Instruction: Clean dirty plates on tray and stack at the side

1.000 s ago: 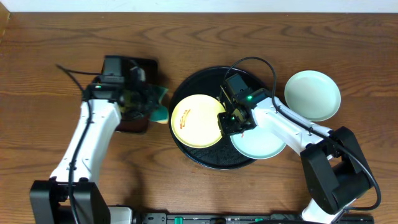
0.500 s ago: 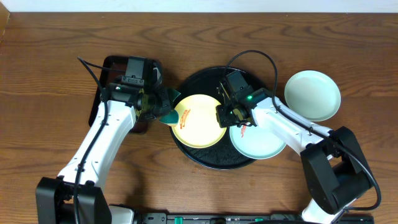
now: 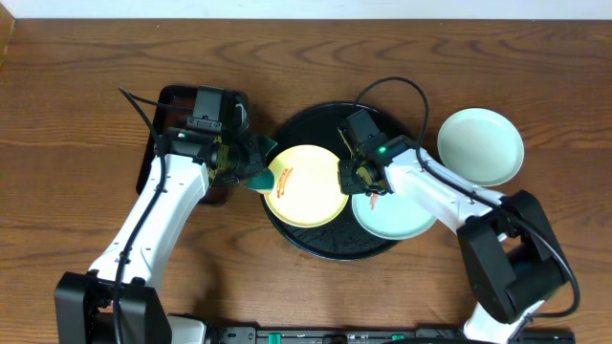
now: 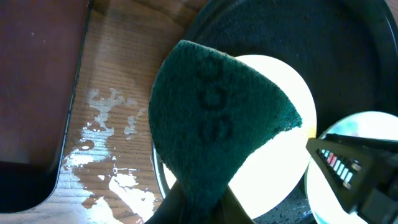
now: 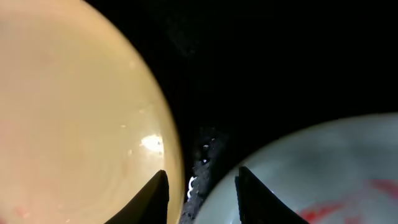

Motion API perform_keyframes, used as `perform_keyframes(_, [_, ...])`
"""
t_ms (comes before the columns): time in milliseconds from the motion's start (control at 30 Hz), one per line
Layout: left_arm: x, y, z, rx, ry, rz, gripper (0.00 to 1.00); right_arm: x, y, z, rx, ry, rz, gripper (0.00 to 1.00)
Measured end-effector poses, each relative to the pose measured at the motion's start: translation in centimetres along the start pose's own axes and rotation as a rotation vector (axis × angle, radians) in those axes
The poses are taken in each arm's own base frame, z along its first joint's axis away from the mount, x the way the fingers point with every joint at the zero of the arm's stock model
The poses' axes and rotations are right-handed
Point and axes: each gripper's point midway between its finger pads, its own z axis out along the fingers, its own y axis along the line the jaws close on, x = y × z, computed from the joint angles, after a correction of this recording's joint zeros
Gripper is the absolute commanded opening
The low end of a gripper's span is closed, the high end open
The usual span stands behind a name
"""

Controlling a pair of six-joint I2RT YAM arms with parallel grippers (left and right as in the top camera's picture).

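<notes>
Swinging off the small rectangular tray, now holds the coarse teal sponge pinched tight in the left claw, with the glossy, red-smeared yellow plate just ahead of it. Has parted the right claw slightly, gripping nothing, with the yellow plate at its left and the smeared pale plate at its right, both on the wet black tray. Suggests scrubbing is about to begin. Shows a clean-looking pale plate beyond that claw, off the tray.
</notes>
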Motion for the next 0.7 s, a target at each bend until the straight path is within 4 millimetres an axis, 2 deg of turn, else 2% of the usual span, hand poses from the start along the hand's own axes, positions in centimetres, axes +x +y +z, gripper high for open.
perform_keyframes(100, [0.00, 0.01, 0.00, 0.000, 0.000, 0.000, 0.08, -0.02, -0.02, 0.62, 0.004, 0.008, 0.005, 0.33])
perform_keyframes(233, [0.01, 0.06, 0.02, -0.003, 0.000, 0.000, 0.08, -0.01, -0.14, 0.74, 0.012, 0.008, 0.013, 0.15])
perform_keyframes(367, [0.04, 0.08, 0.02, -0.003, 0.001, -0.001, 0.08, -0.21, -0.01, 0.62, 0.008, 0.003, 0.020, 0.08])
perform_keyframes(433, [0.04, 0.08, 0.02, -0.003, 0.001, -0.001, 0.07, -0.27, 0.02, 0.57, 0.007, 0.001, 0.021, 0.08])
perform_keyframes(633, [0.13, 0.11, 0.03, -0.005, 0.004, -0.004, 0.08, -0.59, 0.12, 0.61, 0.004, -0.012, 0.021, 0.21])
perform_keyframes(667, [0.13, 0.10, 0.03, -0.005, 0.004, -0.004, 0.07, -0.67, 0.14, 0.66, 0.003, -0.015, 0.021, 0.30])
perform_keyframes(700, [0.19, 0.01, 0.06, -0.004, 0.005, -0.001, 0.08, -0.66, 0.15, 0.70, 0.003, -0.015, 0.021, 0.34])
